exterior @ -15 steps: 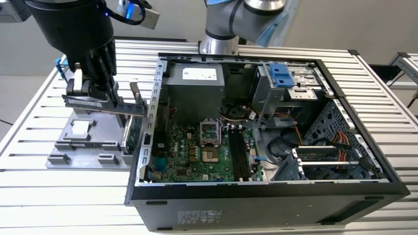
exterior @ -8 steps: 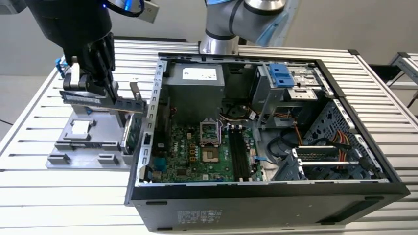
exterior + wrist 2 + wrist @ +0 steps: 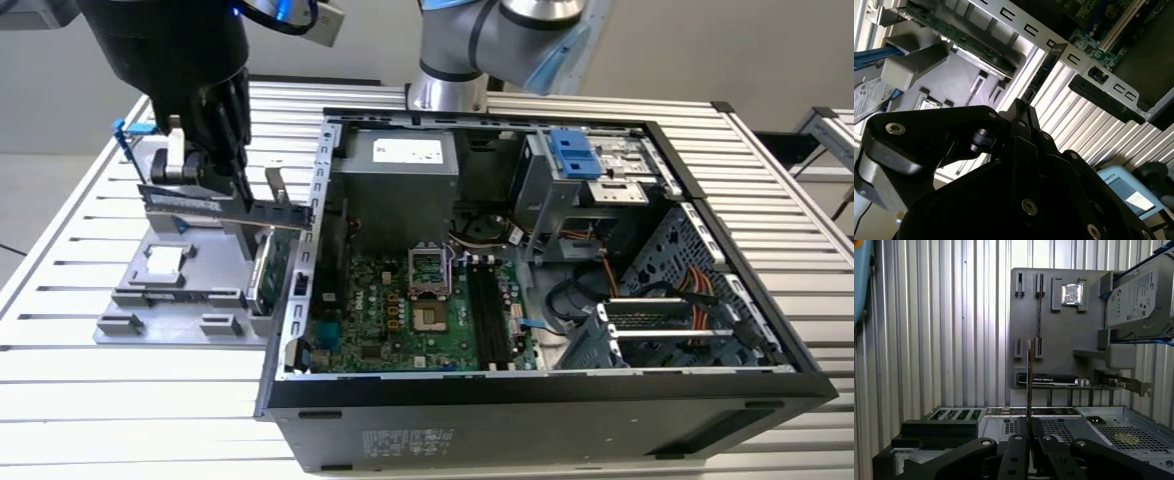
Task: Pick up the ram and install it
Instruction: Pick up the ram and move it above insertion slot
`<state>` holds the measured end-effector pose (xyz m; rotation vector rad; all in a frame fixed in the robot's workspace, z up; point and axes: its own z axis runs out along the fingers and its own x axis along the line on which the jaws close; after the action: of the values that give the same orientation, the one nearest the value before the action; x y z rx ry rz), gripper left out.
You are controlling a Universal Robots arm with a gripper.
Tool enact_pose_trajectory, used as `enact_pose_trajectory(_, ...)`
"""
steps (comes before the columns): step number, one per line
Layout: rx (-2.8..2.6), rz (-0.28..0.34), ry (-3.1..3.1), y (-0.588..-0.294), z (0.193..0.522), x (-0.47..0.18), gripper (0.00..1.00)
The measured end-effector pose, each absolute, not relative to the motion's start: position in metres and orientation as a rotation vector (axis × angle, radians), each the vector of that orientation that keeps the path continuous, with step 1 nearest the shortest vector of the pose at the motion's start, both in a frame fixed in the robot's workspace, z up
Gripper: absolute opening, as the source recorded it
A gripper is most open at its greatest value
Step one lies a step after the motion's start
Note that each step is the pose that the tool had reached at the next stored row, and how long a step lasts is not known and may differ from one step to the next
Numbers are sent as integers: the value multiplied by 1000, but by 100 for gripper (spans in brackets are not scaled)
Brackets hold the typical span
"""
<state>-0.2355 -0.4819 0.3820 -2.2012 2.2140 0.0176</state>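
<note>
Above the gray tray, the end effector grips the ram, seen edge-on, chips hidden.

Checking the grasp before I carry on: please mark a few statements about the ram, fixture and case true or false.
1. The end effector is shut on the ram. True.
2. The ram is already installed. False: it is held over the grey fixture, outside the computer case.
3. A hard drive rests on the fixture. True.
4. The case is closed. False: its side is open and the motherboard shows.
</note>
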Motion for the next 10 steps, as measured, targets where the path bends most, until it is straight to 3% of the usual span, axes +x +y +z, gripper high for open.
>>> enact_pose_trajectory(5,-2200,11,2209,-482,382,-230,0)
enact_pose_trajectory(10,-2177,-54,2172,-482,382,-228,0)
